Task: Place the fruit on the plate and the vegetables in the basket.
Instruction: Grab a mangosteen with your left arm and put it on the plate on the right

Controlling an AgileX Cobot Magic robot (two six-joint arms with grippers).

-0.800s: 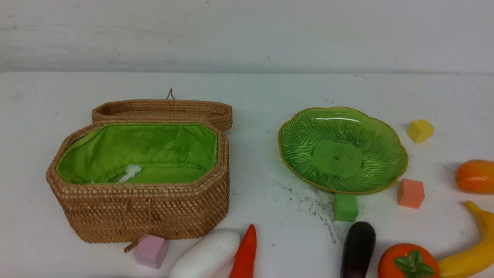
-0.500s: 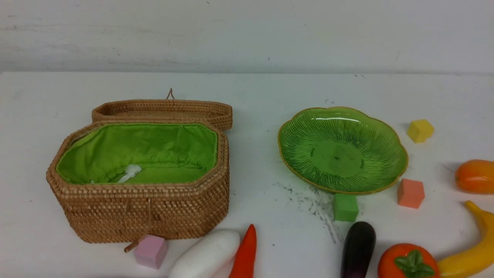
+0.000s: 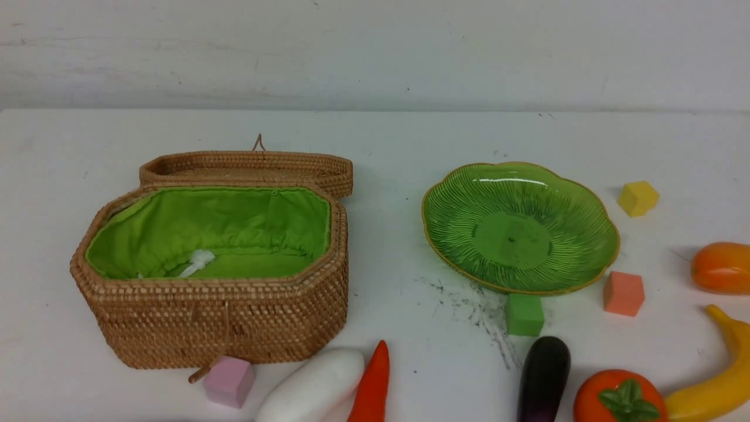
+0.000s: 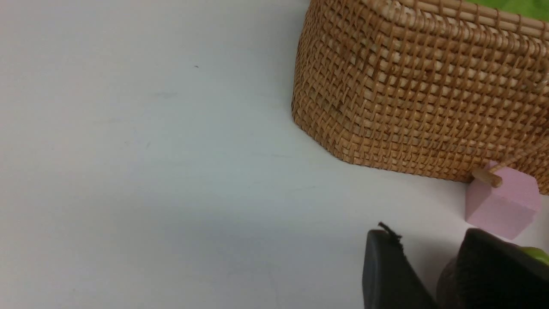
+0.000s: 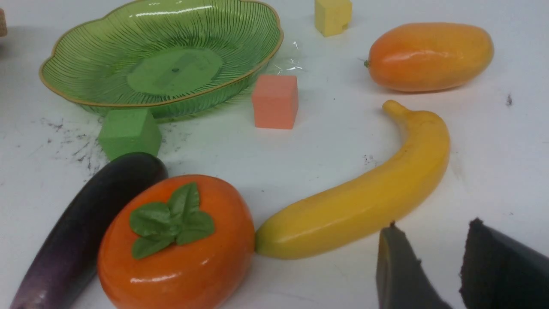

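Lying nr right gripper [image 5: 433, 274], banana [image 5: 364, 201]

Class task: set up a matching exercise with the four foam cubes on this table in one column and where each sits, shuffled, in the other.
1 pink cube
2 green cube
3 yellow cube
4 salmon cube

A right of the plate, farthest back
B between the plate and the banana
C at the basket's front wall
D just before the plate's near rim

Pairs: 1-C, 2-D, 3-A, 4-B
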